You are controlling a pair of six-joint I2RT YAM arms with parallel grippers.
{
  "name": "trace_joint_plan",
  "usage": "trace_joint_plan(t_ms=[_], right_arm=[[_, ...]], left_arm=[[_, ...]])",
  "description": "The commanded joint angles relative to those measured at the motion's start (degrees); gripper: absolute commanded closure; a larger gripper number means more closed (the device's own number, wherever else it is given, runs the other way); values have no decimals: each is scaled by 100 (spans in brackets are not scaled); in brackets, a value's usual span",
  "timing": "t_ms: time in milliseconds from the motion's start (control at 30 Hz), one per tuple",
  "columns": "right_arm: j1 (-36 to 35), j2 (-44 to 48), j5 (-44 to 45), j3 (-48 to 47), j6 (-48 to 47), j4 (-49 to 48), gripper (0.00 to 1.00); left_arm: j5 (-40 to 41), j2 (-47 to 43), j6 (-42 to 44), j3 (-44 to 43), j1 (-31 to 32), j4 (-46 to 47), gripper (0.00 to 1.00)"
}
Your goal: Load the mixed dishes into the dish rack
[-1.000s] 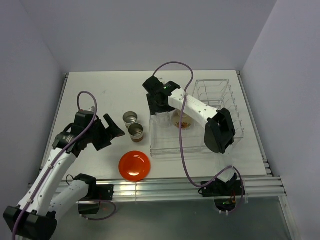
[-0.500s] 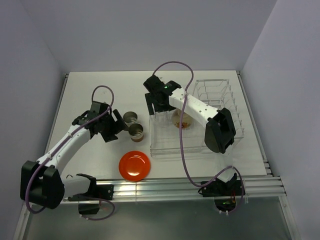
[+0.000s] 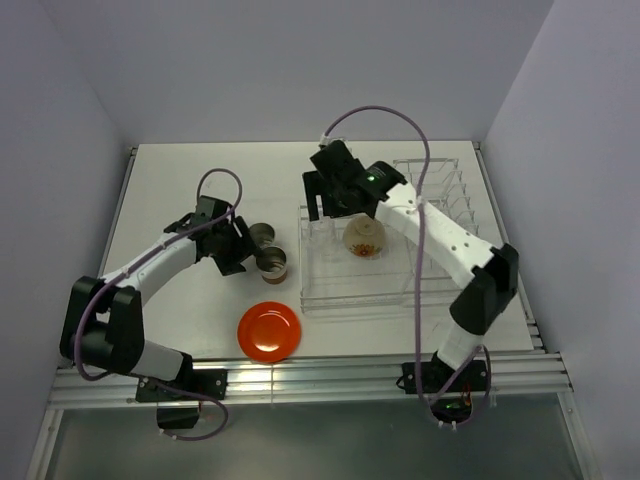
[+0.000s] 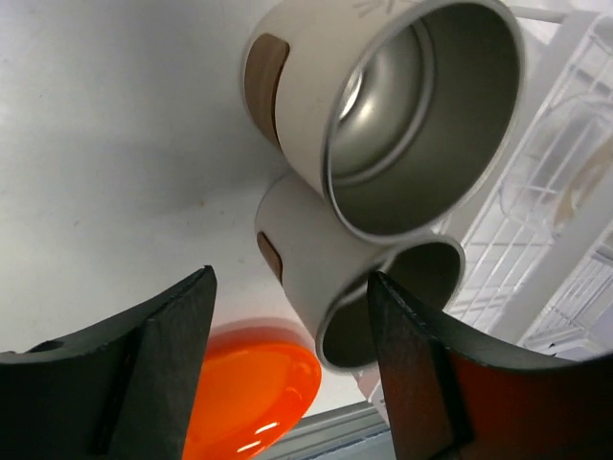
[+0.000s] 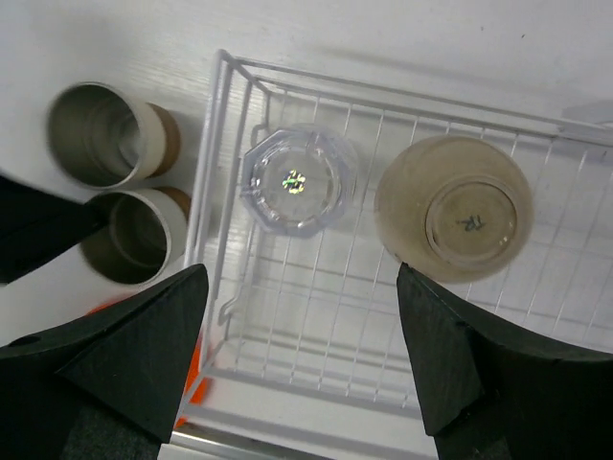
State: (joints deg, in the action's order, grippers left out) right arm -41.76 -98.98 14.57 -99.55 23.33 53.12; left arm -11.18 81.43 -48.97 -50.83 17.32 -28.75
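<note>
Two brown cups stand side by side on the table, one farther back and one nearer. My left gripper is open just left of them. In the left wrist view its fingers frame the nearer cup, and the other cup is above it. The orange-red plate lies near the front edge. The clear dish rack holds the upturned beige bowl and the clear glass. My right gripper is open and empty above the rack's basket.
The rack's upright plate slots stand at the right back. The table's front rail runs just beyond the plate. Grey walls close in on the left, back and right.
My left arm has swung right, bringing its open gripper up against the two cups. My right gripper has lifted away from the rack's left corner, leaving the glass in the basket.
</note>
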Motion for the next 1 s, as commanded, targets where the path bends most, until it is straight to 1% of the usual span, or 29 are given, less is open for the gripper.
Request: trace_joint_plan(t_ms=[0,133,233,267,333,367,433,467,600,633,667,700,733,767,800,833,900,967], right_arm=[[-201,852,152,207,128,-215,13],[-306,1651,239,488,224,-215,13],[-333,2126,231,620,295,-241,13],[-333,2224,231,690,321,-267,13],[-351,2400,205,761,330,-294,13],[-359,2523,178,857,339,-302,13],[-351,2655,108,1006,347,-329,13],[-359,2691,82,1068,365,-346,13],[-359,2901,-252,1402,435,-574,13],[-368,3015,-479,1560,453,-653,13],[-368,3060,-629,1622,479,-828,13],[-368,3104,-796,1692,497,-908,13],[-368,3156,-1207,1806,479,-1005,13],[-377,3183,-1411,1868,479,-1206,13],[-377,3209,-1639,1921,505,-1304,13],[-386,3253,-1989,2052,575,-1548,13],[-395,3306,-2282,2193,672,-1813,13],[-403,3429,-2684,2430,865,-2286,13]], left_arm=[[-165,285,72,-173,-10,440,32],[-262,619,37,-15,8,739,43],[-367,742,19,134,17,968,61],[-385,743,19,187,17,1003,72],[-464,621,-25,257,17,1108,81],[-490,542,-34,319,26,1117,88],[-491,253,-60,363,34,1030,93],[-473,120,-60,398,34,969,99],[-438,-767,-121,530,34,573,100],[-438,-1239,-130,574,34,486,100],[-429,-1496,-165,591,34,258,100],[-429,-2003,-209,592,34,126,100],[-446,-2252,-227,557,34,3,100],[-499,-2515,-253,530,34,-242,100],[-551,-3005,-323,487,34,-358,100],[-561,-3227,-367,364,34,-594,100],[-639,-3815,-516,232,26,-789,100],[-841,-4116,-657,108,34,-869,100]])
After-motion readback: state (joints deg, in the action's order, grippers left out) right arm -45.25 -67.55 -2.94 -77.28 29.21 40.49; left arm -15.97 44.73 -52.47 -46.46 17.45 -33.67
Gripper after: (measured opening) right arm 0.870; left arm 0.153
